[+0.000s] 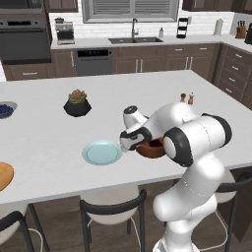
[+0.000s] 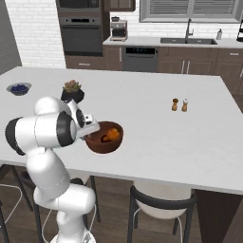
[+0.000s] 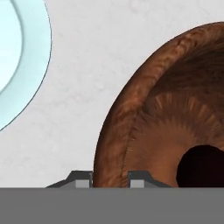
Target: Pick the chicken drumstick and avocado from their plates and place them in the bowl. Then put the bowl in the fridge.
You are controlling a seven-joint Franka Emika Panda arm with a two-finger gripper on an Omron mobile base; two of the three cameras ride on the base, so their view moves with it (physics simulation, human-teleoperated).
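You had both foods in the bowl (image 2: 104, 137) already: the chicken drumstick (image 2: 112, 134) and the dark avocado (image 3: 202, 166) lay inside it, on the surface beside the bare blue plate (image 1: 102, 152). Your end effector (image 3: 110, 178) was clamped across the bowl's left rim, arm folded low. The trip to the fridge remained.

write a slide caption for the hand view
Fingers shut on the bowl's rim, avocado dark inside, blue plate alongside.

Succulent pot (image 1: 77, 104), blueberry bowl (image 1: 6, 110), 2 shakers (image 2: 180, 105) on counter (image 1: 162, 93)
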